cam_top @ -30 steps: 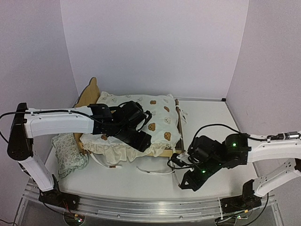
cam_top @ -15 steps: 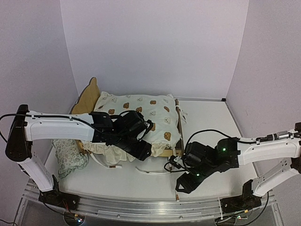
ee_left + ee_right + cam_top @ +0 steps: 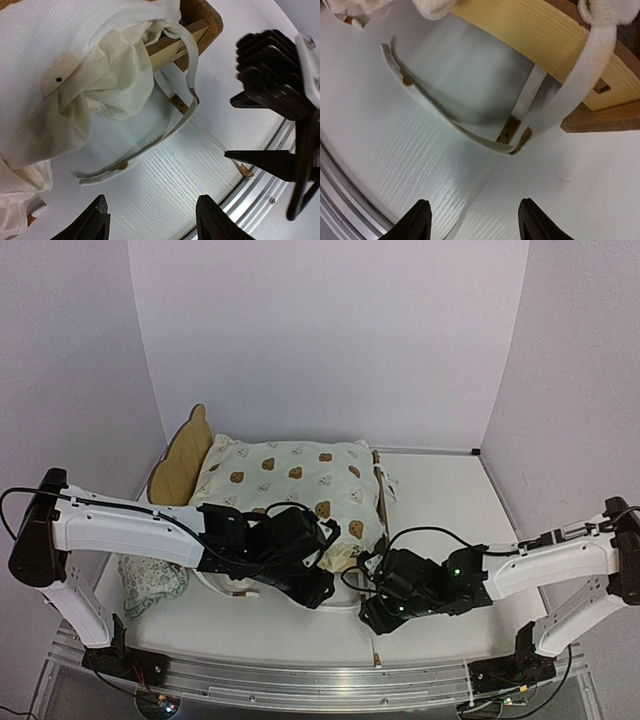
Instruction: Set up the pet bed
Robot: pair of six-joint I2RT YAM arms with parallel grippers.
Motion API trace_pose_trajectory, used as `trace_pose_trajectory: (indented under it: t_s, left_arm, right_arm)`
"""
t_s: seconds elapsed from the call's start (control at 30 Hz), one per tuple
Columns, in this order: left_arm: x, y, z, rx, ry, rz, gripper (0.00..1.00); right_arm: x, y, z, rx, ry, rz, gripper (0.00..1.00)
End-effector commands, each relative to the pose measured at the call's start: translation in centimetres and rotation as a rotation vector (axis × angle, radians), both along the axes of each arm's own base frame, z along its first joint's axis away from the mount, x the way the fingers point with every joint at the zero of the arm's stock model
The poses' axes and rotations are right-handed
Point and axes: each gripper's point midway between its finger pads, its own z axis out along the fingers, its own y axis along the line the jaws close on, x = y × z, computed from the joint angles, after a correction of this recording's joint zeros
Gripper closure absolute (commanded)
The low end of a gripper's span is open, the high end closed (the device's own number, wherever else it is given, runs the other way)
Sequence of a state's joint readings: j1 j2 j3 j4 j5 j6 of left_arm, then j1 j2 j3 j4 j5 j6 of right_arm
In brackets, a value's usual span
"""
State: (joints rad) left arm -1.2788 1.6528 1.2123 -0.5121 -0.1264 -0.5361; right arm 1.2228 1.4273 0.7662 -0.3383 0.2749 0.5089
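The pet bed, light plywood with a rounded eared headboard, sat at the tabletop's back left under a bear-print cover. Over the last second the left tool had slid off the cover toward the near edge. The right tool had moved in beside the bed's near corner, and both tools had their fingers apart, empty.

- Left tool has come off the cover toward the near edge, now low over the desk by the bed's near side.
- Right tool has swung left to the bed's near-right corner, close beside the left tool.
- Its jaws, shut 1 second ago, now stand apart.
- The loose tie now sits below both tools.
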Motion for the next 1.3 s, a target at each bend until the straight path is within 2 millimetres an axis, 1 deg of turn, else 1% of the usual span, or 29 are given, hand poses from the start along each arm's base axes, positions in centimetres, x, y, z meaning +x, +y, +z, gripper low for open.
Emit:
trace_pose_trajectory:
  t_s: [0.0,0.13,0.33,0.47,0.63,0.73,0.8,0.93,1.03,1.17,1.27]
  left_arm:
    - [-0.4,-0.5,-0.3,-0.021,-0.005,0.027,0.41]
    - [-0.7,0.1,-0.4,-0.016,-0.006,0.042,0.41]
    - [-1.0,1.4,-0.5,-0.011,-0.008,0.069,0.42]
    - [-1.0,1.9,-0.4,-0.009,-0.014,0.079,0.43]
    - [-1.0,2.1,-0.7,-0.001,-0.015,0.082,0.44]
    - [-1.0,2.1,-0.8,0.000,-0.013,0.084,0.44]
    - [-1.1,2.0,-0.6,-0.004,-0.012,0.082,0.44]
    - [-1.1,1.8,-0.3,-0.006,-0.014,0.077,0.44]
    - [-1.1,1.4,-0.2,-0.005,-0.016,0.069,0.45]
    - [-1.1,0.6,-0.1,-0.006,-0.019,0.056,0.45]
    - [-1.1,-0.1,0.0,-0.014,-0.018,0.043,0.45]
  right_arm:
    - [2.7,2.1,0.3,0.087,-0.098,-0.105,0.39]
    - [4.0,1.6,-0.6,0.074,-0.136,-0.197,0.40]
    - [4.5,1.5,-2.0,0.089,-0.128,-0.286,0.44]
    - [5.1,1.2,-2.5,0.084,-0.158,-0.315,0.57]
    - [5.7,0.6,-2.8,0.055,-0.202,-0.327,0.78]
    - [5.9,0.0,-2.1,0.048,-0.233,-0.323,0.93]
    - [6.0,-0.9,-1.0,0.044,-0.267,-0.324,1.00]
    - [6.1,-3.3,1.7,0.005,-0.336,-0.304,1.00]
    - [6.1,-5.4,3.3,-0.047,-0.356,-0.287,1.00]
    - [6.0,-6.9,4.9,-0.103,-0.363,-0.226,1.00]
    - [6.4,-7.9,5.4,-0.181,-0.355,-0.183,1.00]
